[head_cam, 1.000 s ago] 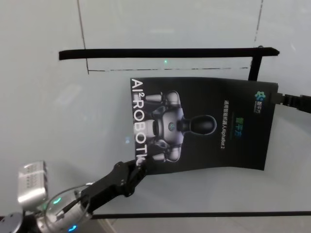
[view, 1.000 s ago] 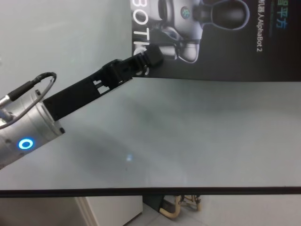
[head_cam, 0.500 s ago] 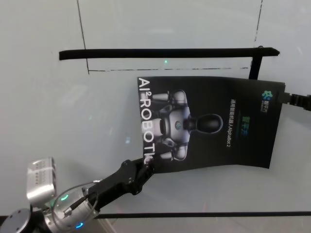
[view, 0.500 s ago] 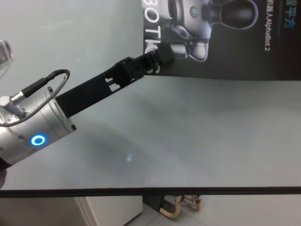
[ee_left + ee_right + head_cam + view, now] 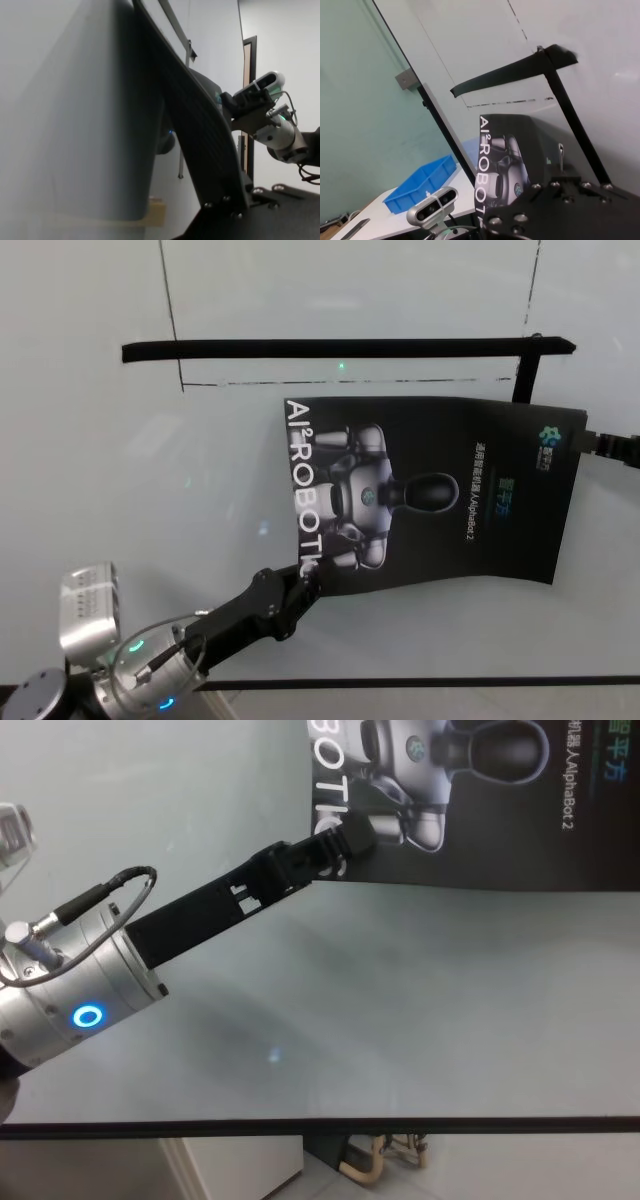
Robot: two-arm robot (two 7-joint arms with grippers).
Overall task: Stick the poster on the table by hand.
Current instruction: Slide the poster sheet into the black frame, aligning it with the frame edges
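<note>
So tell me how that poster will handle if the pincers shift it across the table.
The poster looks thin and floppy: its near edge bows between the left pincer and the right pincer, so it probably sags or buckles if pushed. The table looks glossy, so the sheet likely slides easily. Being paper-thin, it seems light and may crease under a hard pinch.

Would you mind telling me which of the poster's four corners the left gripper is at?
The near-left corner: the left gripper meets the poster just below the end of the white lettering, while the right gripper is at the far-right corner.
</note>
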